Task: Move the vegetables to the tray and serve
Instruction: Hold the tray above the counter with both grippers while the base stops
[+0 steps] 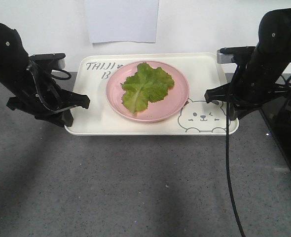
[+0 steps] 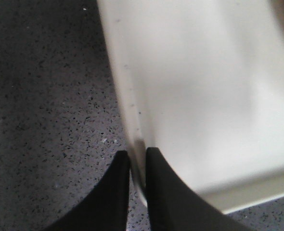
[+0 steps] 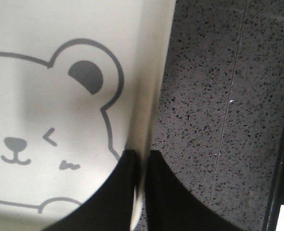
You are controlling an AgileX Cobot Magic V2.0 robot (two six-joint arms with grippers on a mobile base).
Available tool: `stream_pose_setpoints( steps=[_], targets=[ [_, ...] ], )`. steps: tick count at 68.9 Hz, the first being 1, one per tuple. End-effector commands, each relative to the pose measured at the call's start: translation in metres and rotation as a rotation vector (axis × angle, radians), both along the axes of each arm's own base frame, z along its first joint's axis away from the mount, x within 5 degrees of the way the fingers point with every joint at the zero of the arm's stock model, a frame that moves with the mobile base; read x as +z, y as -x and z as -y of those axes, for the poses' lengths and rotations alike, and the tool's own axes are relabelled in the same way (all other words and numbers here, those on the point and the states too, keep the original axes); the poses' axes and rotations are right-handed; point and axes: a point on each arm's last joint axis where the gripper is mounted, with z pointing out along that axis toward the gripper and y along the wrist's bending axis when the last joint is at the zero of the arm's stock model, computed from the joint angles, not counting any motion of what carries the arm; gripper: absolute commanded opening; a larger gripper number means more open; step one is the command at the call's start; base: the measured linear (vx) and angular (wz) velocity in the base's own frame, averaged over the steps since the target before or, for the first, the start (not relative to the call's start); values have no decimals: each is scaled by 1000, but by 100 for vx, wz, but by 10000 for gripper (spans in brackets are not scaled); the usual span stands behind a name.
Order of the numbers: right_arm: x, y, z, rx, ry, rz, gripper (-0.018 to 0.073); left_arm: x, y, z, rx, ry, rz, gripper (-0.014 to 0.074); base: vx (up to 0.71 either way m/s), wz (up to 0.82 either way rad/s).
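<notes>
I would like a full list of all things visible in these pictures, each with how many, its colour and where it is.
lettuce leaf: one, light green, lying on the pink plate.
pink plate: one, round, standing in the middle of the tray.
tray: one, cream-white with a grey bear face and lettering, held above the countertop near the wall.
countertop: one, dark grey speckled, under everything.
sheet of paper: one, white, on the wall behind the tray.
cable: one, black, hanging from the right arm across the countertop.
left gripper: one, black, shut on the tray's left rim.
right gripper: one, black, shut on the tray's right rim, beside the bear face.
</notes>
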Motion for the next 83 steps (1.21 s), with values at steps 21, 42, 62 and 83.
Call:
stream_pose_setpoints(
  steps=[21, 42, 62, 83],
  targets=[
    [31, 6, -3, 31, -44, 128, -8, 37, 8, 10, -25, 100, 134, -6, 0, 0],
    [31, 6, -3, 31, -44, 130, -8, 37, 8, 10, -25, 100, 134, -6, 0, 0],
    [31, 6, -3, 31, -44, 130, -8, 37, 8, 10, -25, 100, 134, -6, 0, 0],
    [31, 6, -3, 31, -44, 130, -8, 37, 8, 10, -25, 100, 134, -6, 0, 0]
  ],
)
